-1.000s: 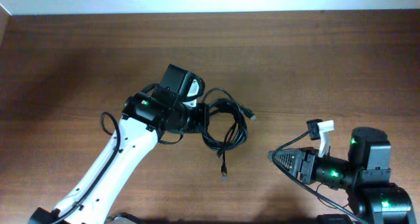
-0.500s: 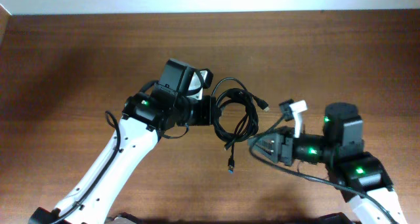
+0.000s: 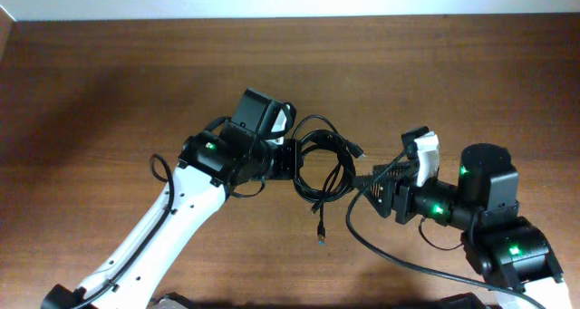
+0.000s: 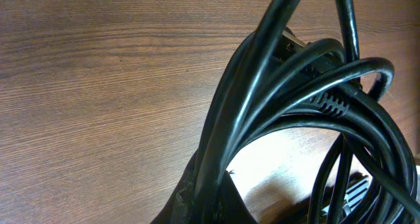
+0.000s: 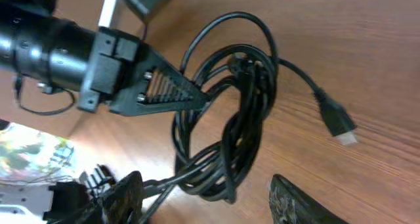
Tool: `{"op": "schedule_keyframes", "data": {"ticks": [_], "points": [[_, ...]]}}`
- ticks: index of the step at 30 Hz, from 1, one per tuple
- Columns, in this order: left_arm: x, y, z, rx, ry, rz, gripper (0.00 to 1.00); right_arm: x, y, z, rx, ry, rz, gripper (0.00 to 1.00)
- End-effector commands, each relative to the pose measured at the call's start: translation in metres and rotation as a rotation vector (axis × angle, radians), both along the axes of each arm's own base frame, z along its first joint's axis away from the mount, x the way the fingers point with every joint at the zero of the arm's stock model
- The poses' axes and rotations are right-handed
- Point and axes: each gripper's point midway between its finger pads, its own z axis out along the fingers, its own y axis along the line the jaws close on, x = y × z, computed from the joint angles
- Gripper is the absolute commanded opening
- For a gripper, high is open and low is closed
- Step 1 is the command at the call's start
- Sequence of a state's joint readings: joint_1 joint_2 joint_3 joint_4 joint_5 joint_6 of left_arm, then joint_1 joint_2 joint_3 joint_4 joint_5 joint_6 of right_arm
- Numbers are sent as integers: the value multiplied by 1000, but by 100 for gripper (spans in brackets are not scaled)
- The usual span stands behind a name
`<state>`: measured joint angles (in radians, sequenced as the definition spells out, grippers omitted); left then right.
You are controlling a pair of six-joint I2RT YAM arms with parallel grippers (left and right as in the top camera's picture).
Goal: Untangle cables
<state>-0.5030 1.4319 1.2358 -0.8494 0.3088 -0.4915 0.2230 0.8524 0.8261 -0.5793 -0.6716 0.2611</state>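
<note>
A brown wood-grain table [image 3: 109, 82] is shown with two arms over it. The cables [image 3: 323, 168], thin glossy black cords, are bunched into one looped coil near the table's middle, between the arms. The strands cannot be counted apart. Two ends are seen: a metal-tipped plug [image 3: 359, 151] sticking out to the right and a second plug [image 3: 321, 235] dangling below. The coil is pinched in the closed left claw [image 3: 292, 158]. The right claw [image 5: 207, 201] is spread wide just beside the coil, with nothing gripped. A thicker black arm cable [image 3: 381, 253] is curved beside the right arm.
</note>
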Motion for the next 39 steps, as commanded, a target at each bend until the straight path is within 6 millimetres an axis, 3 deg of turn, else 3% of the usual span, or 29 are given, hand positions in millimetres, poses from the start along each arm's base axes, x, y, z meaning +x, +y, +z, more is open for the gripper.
{"op": "schedule_keyframes", "data": {"ticks": [1,3,5,6,7,8,9,10,12,14,18,20,21,22,24,25,28,29,31,33,36,38,39], "points": [[-7,-11,8,-68,25,-37,0,9,-2,-15,-46,26,-11,61],[-9,-13,9,-82,32,-46,0,11,7,-32,-59,94,21,55],[-8,-14,9,-86,29,-42,0,6,23,-47,-77,145,82,41],[-8,-14,9,-87,31,-40,0,-1,34,-51,-84,155,126,32],[-8,-14,9,-87,31,-40,0,-5,39,-50,-86,152,149,12],[-8,-13,9,-83,29,-38,0,-7,39,-49,-85,151,149,4],[-6,-11,8,-71,22,-29,0,-10,38,-47,-85,152,149,4],[5,3,3,-17,19,94,0,-20,34,-41,-88,162,149,4],[26,34,-2,38,39,450,0,-54,21,-22,-79,150,154,4],[33,46,-3,11,70,624,0,-86,8,-10,-71,122,154,4],[36,66,-6,100,21,684,0,-106,-2,19,-21,-38,135,4],[30,55,-7,61,66,645,0,-105,-3,21,-19,-50,120,4],[28,51,-7,51,77,616,8,-105,-3,21,-20,-50,120,4],[23,49,-9,64,87,591,24,-105,-3,21,-20,-50,120,4],[17,52,-14,93,115,590,92,-105,-3,20,-20,-48,120,13],[13,54,-17,107,128,590,99,-105,-3,20,-20,-49,120,20],[-6,70,-28,206,191,597,100,-105,-3,20,-20,-49,120,40],[-15,73,-35,242,226,590,98,-105,-3,21,-20,-49,120,53],[-29,68,-58,271,299,641,84,-104,-3,21,-18,-54,120,64],[-38,68,-84,285,387,780,65,-104,-3,22,-17,-55,120,64],[-18,69,-119,312,358,862,69,-104,-3,22,-17,-55,120,64],[-12,76,-139,393,333,853,80,-104,-3,22,-18,-56,120,64],[-9,76,-147,416,325,823,78,-104,-3,22,-18,-55,120,64]]}}
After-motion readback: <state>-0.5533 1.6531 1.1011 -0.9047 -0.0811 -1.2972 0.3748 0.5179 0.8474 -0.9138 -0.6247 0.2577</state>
